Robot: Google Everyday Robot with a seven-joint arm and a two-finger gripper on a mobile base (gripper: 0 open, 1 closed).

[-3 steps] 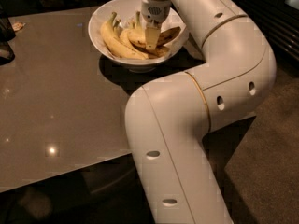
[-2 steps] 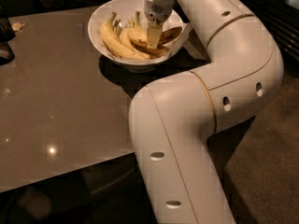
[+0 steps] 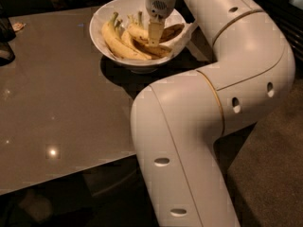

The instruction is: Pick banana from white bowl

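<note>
The white bowl stands at the far edge of the brown table. It holds several bananas. The short ripe banana lies across the middle of the bowl, its dark brown end pointing right. Two longer, paler bananas with greenish stems lie to its left. My gripper hangs straight down from the wrist into the bowl, right at the short banana's middle. My arm hides part of the bowl's back rim.
My big white arm fills the right half of the view and overhangs the table's right edge. A dark object sits at the table's far left edge, with a small scrap beside it. Crumpled white paper pokes out at the bowl's right.
The arm's elbow has swung a little to the right. The gripper has stayed over the middle of the bowl and sits slightly higher among the bananas.
</note>
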